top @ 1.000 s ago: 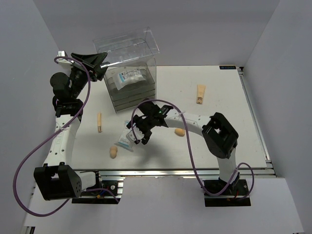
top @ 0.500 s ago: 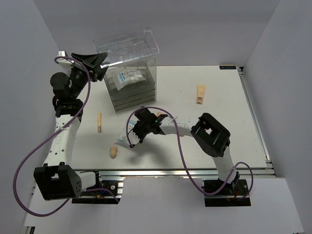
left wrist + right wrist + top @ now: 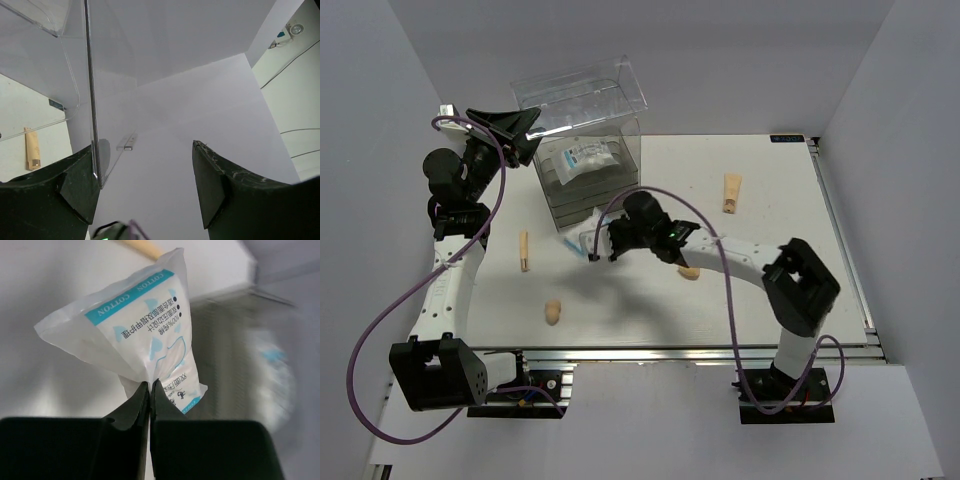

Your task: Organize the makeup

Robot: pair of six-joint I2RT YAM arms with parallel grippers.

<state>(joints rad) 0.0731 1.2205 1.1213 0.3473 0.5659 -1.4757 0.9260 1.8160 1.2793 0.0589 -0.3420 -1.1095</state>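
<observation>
My right gripper (image 3: 601, 245) (image 3: 150, 386) is shut on a pinched fold of a white-and-blue packet (image 3: 581, 243) (image 3: 137, 332), which hangs off the table just in front of the clear drawer box (image 3: 590, 160). Another such packet (image 3: 586, 157) lies inside the box. On the table lie a thin tan stick (image 3: 524, 250), a peach sponge (image 3: 553, 312), a second sponge (image 3: 689, 271) beside my right arm, and a tan cone tube (image 3: 731, 192) (image 3: 32, 149). My left gripper (image 3: 523, 131) (image 3: 145, 170) stands open at the box's raised clear lid (image 3: 75, 75), whose edge rests against one finger.
The clear box stands at the table's back left with its lid (image 3: 582, 95) tilted up. White walls enclose the table on three sides. A metal rail (image 3: 700, 352) runs along the near edge.
My right gripper shut on the packet near the front of the table and carried it up and back toward the box. The left arm stayed still.
</observation>
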